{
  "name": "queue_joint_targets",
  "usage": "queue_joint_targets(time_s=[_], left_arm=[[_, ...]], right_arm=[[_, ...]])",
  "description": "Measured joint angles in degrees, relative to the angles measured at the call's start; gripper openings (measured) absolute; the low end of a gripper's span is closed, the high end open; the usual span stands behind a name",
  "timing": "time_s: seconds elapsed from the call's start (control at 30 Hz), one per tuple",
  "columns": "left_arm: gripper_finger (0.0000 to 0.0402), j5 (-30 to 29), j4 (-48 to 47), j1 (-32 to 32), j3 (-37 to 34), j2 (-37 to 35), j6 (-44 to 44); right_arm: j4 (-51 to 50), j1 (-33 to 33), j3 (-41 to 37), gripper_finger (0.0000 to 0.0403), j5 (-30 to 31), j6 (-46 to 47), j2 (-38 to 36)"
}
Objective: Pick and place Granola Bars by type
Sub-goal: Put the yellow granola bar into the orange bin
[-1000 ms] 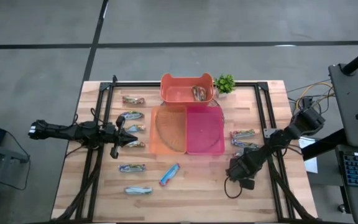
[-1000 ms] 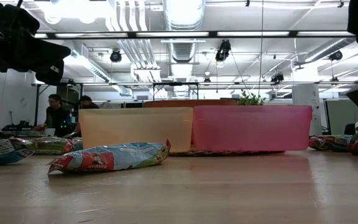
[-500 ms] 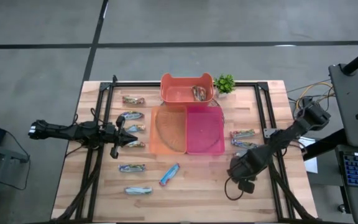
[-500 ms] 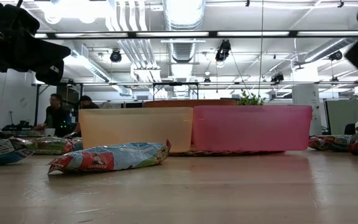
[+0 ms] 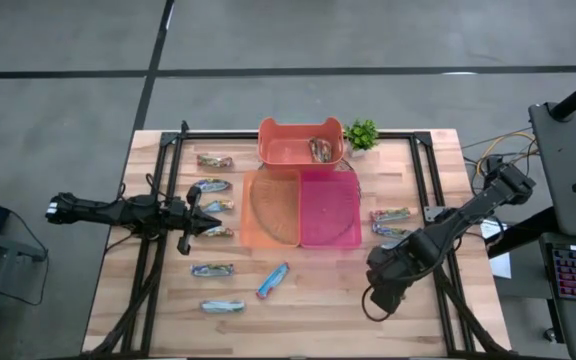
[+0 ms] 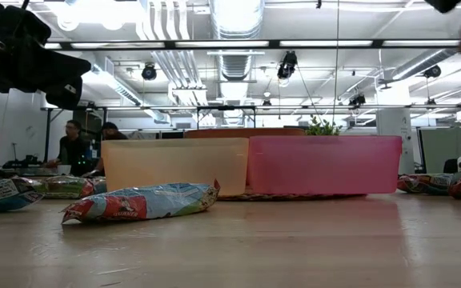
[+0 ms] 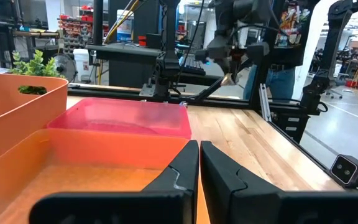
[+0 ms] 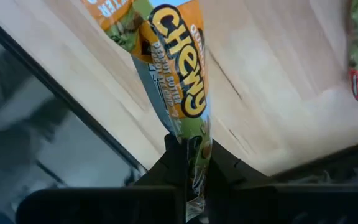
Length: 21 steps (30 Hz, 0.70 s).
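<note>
My right gripper [image 5: 383, 283] hangs above the table's near right part, shut on a granola bar [image 8: 179, 68] in an orange-and-green "Chewy" wrapper. The left wrist view shows that gripper [image 7: 232, 59] far off, well above the table. My left gripper [image 5: 194, 215] waits shut and level at the left, beside the orange bin [image 5: 273, 205]. Several bars lie flat on the left [image 5: 213, 270], a blue-silver one [image 6: 138, 202] lies at the near middle, and two [image 5: 391, 215] lie on the right. One bar [image 5: 320, 150] lies in the far coral bin [image 5: 283, 150]. My right gripper pinches one end of the orange-and-green wrapper [image 8: 194, 146] between its two fingers [image 8: 173, 158]. The fingers point steeply down from above, along the bar. The bar hangs below them, clear of the table.
A pink bin [image 5: 330, 208] stands against the orange one at the table's middle. A small green plant [image 5: 362, 133] stands at the far edge by the coral bin. Black frame rails [image 5: 433, 215] run along both sides. People sit in the room behind [image 6: 72, 148].
My right gripper has risen from just above the table, leaving the low view through its top, and its wrist has rolled. The left arm has kept still.
</note>
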Motion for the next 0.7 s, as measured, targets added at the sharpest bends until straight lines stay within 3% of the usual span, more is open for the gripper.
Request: queue_joint_targets(time_s=[0.2,0.7], left_arm=[[0.0000,-0.01,0.00,-0.01,-0.01,0.02,0.00],[0.0000,0.01,0.00,0.02,0.00,0.01,0.00]], right_arm=[[0.69,-1.97,0.92,0.0012,6.62,5.33,-0.02],[9.30,-16.15,-0.13,0.0012,10.73,9.21,0.86]])
